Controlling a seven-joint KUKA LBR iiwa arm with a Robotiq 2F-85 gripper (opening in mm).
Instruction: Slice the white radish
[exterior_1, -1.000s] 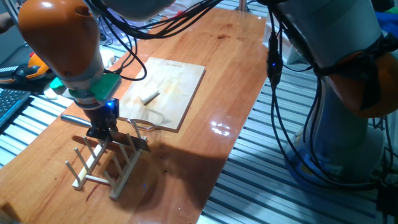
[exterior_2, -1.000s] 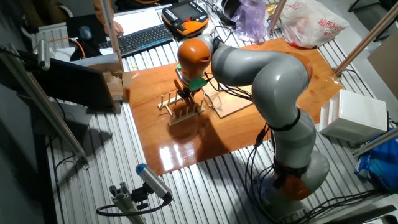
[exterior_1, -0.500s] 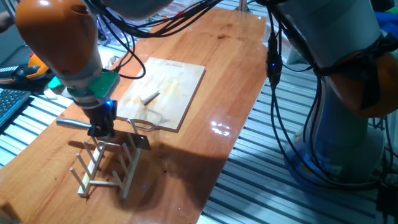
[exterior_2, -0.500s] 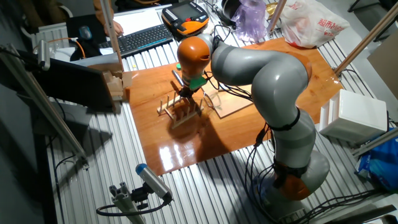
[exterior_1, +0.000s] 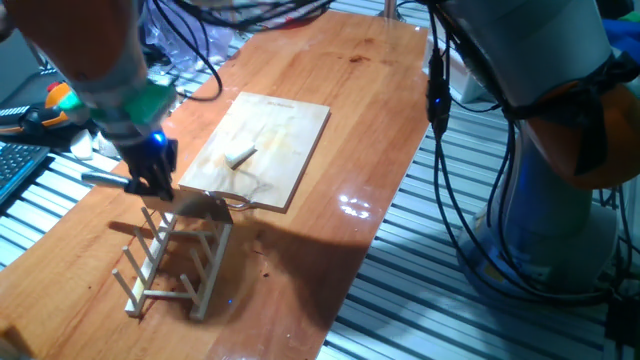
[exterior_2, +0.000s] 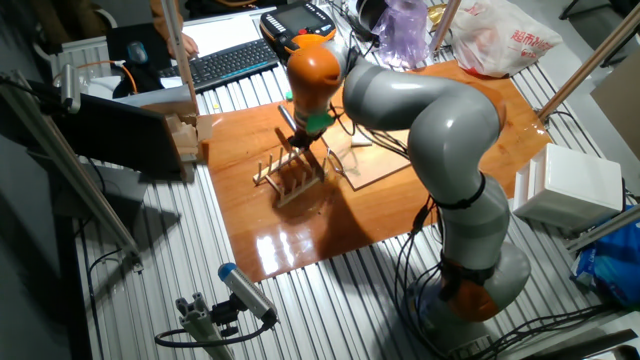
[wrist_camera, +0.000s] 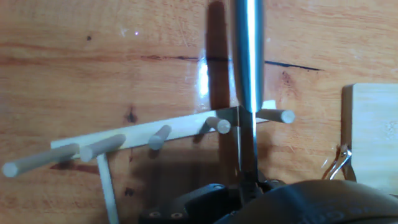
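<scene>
Rack of pale wooden dowels (exterior_1: 168, 262) stands nearest on the glossy brown wooden worktop (exterior_1: 350, 85), its pegs pointing up. No tool is seen seated in it.

Just above its far end hangs the black two-finger claw (exterior_1: 150, 186), clenched on a steel knife (wrist_camera: 247, 68). The knife lies roughly level. Its rounded metal handle juts out to one side of the claw and its dark blade to the other, toward the board. In the hand view the blade shows edge-on as a thin line above the rack's rail, so it seems to be clear of the pegs or nearly so.

Beyond the claw lies the pale square wooden cutting board (exterior_1: 280, 125), with a small wire loop (exterior_1: 238, 201) at its near edge. On the board, about mid-way across and well apart from the blade, rests the white radish (exterior_1: 240, 155), a small pale elongated piece lying flat. Its long axis runs on a slant across the board, one end toward the near edge and the claw's side, the other toward the far edge. It is too small to tell whether either end is thicker.

As for progress, the tool appears to be in hand, but no cut is visible: the radish looks like a single piece with no slices beside it. What is left, by this reading, is carrying the knife over the board, setting the blade across that long axis, and making the cuts.
</scene>
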